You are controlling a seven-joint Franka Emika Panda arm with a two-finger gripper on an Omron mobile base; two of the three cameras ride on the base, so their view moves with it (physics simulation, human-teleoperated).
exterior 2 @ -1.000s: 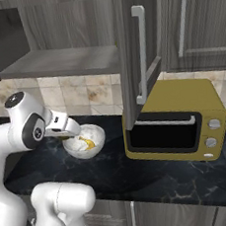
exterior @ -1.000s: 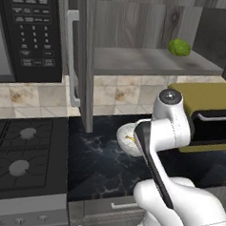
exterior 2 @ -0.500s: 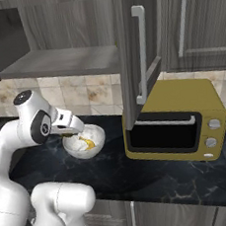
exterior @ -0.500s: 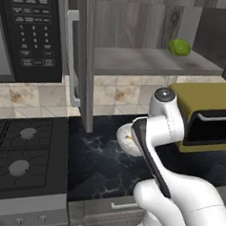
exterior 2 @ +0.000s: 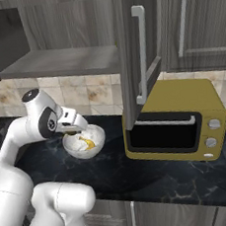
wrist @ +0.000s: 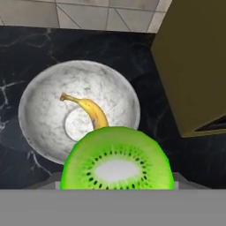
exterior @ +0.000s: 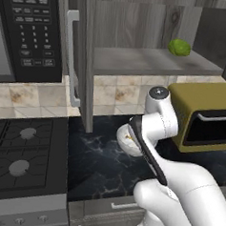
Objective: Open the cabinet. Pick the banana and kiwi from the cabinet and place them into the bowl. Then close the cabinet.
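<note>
Cabinet (exterior: 139, 35): both doors swung open, grey shelf exposed. 1 bright green lumpy fruit (exterior: 179, 47) sits on the shelf toward its right end.

Bowl (wrist: 39, 101): white marbled, on the dark marble desk (exterior: 97, 166), just left of the olive toaster oven (exterior 2: 180, 122) and apart from it. Black microwave (exterior: 30, 28) hangs left of the cabinet.

Banana (wrist: 88, 110): lying inside the bowl, stem toward the far rim.

Kiwi (wrist: 117, 161): gripped in the jaws, cut green face toward the hand camera, held above the bowl's near rim and overlapping the banana's near end in the hand view.

Gripper (exterior 2: 73, 132): jaws closed on the kiwi, poised at the bowl's near edge; fingertips hidden behind the fruit.
</note>
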